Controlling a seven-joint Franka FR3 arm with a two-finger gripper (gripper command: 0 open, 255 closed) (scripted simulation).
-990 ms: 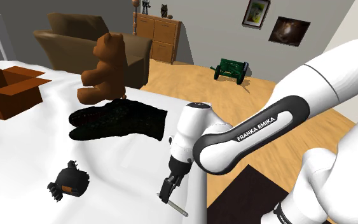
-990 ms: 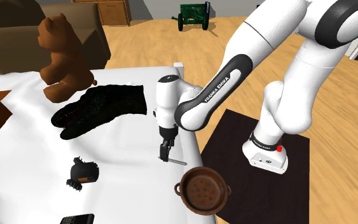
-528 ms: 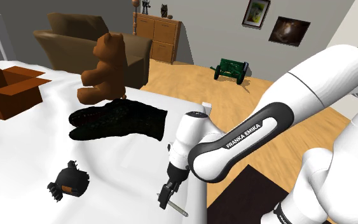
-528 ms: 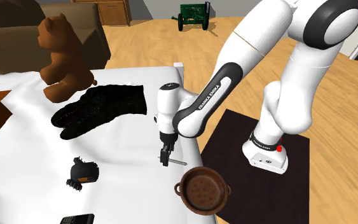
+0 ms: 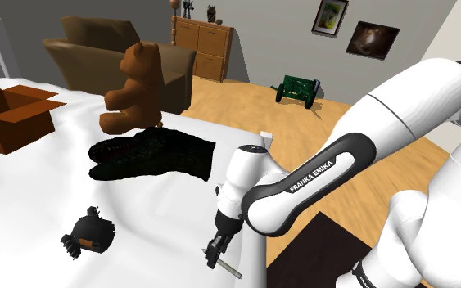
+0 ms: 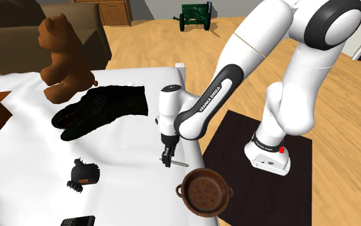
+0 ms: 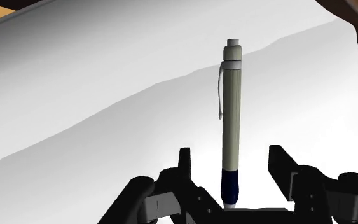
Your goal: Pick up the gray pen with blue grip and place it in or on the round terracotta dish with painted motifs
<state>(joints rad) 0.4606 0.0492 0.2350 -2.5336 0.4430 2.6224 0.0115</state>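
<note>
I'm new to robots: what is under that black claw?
A grey pen with a blue grip lies on the white sheet, between the gripper fingers, which stand open and do not touch it. Whatever is beneath the sheet is covered.

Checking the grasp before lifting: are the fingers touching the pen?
Apart. The wrist view shows the pen between the open fingers, with a gap on each side.

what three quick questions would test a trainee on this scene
1. The fingers at the pen are: A open, not touching it; B shut on it; C shut on nothing.
2. True or false: the pen lies outside the dish.
3. Fill in: the pen's grip is coloured ___.
Key: 1 A; 2 true; 3 blue.
</note>
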